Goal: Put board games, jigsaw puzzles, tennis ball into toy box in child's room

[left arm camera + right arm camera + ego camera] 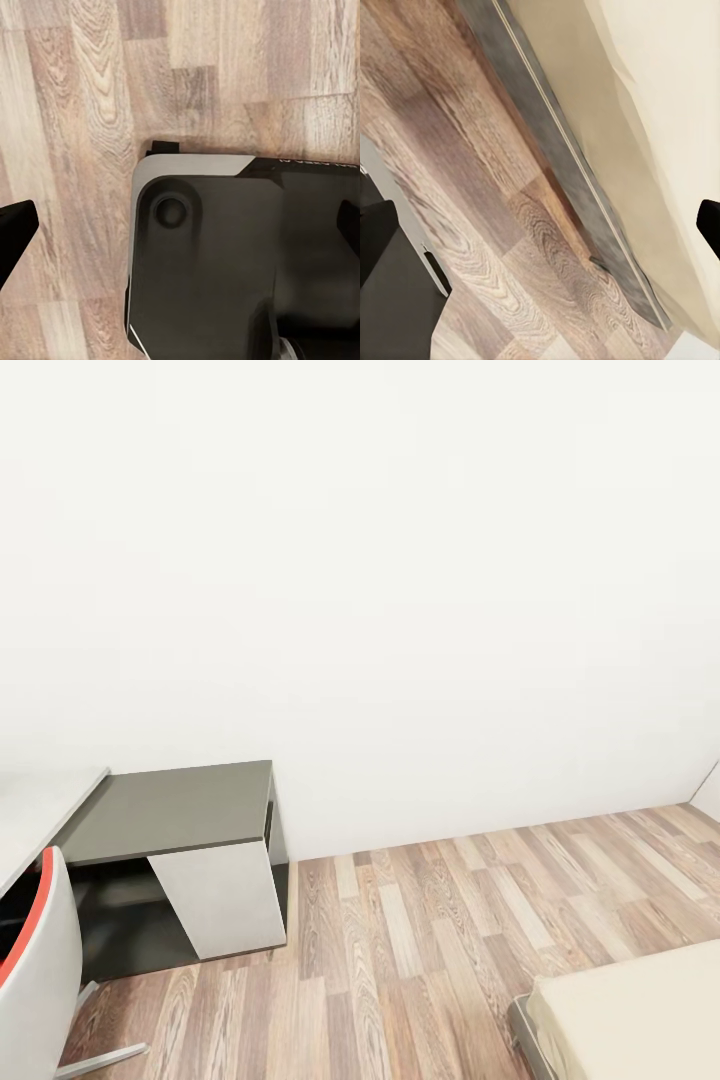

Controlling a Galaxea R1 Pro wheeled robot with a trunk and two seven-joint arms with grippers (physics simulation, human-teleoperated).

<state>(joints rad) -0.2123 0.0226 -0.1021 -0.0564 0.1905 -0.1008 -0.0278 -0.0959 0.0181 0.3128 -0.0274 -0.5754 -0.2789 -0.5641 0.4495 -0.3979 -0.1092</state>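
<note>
- Against the white wall, a dark worktop is standing on wood floor.
- Bed corner is showing.
- Both hands, left and right, are hanging open over floor.

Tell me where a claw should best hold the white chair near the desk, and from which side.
Probably the chair's red-edged rim: it is thin and stands upright, so a claw could close over it from above. Its metal leg lies too low.
</note>
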